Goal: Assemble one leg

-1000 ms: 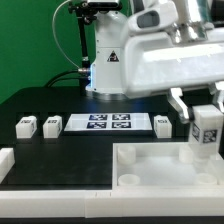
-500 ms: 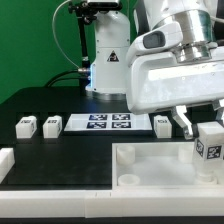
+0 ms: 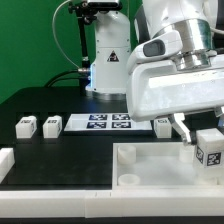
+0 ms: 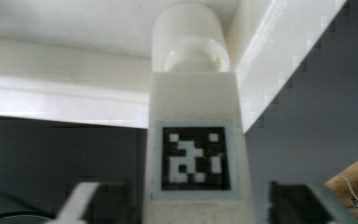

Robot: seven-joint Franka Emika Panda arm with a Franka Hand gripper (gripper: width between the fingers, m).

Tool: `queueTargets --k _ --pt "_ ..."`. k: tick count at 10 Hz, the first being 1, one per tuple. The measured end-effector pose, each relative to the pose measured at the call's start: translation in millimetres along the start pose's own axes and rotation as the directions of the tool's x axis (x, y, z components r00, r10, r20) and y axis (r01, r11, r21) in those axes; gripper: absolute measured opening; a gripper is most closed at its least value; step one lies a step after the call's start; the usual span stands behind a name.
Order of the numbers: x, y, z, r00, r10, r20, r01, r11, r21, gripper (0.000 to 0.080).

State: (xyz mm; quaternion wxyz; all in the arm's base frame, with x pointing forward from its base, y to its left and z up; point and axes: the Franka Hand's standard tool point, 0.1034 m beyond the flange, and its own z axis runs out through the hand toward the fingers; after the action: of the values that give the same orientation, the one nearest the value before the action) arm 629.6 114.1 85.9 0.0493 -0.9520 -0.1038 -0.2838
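Note:
My gripper (image 3: 204,134) is opening around a leg (image 3: 210,151), a small white block with a black-and-white marker on its face. The leg is upright over the near right corner of the large white tray (image 3: 150,160), low against the tray. In the wrist view the leg (image 4: 197,120) fills the middle, marker facing the camera, between my two fingers (image 4: 87,203), with my gripper (image 4: 190,204) around its near end. Whether the leg's lower end touches the tray is hidden.
Three loose legs lie on the black table: two (image 3: 27,125) (image 3: 51,125) at the exterior view's left of the marker board (image 3: 108,123), one (image 3: 162,123) at its right. A white part (image 3: 5,160) sits at the left edge. A round socket (image 3: 128,181) shows in the tray.
My gripper has moved down and slightly to the exterior view's right with the leg in it, bringing the leg lower over the tray's right corner. The loose legs have not moved.

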Motion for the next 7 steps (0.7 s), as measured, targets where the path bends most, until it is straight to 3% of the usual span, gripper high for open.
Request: queueTargets --k 1,2,3,7 --pt "0.0 0.1 0.0 1.000 0.000 0.000 0.000 1.000 0.000 0.0578" --pt "0.0 0.1 0.0 1.000 0.000 0.000 0.000 1.000 0.000 0.0578" --pt "-0.1 0.2 0.0 1.000 0.000 0.000 0.000 1.000 0.000 0.0634" --pt "1.2 1.7 0.1 1.000 0.001 0.015 -0.001 1.000 0.002 0.0649"
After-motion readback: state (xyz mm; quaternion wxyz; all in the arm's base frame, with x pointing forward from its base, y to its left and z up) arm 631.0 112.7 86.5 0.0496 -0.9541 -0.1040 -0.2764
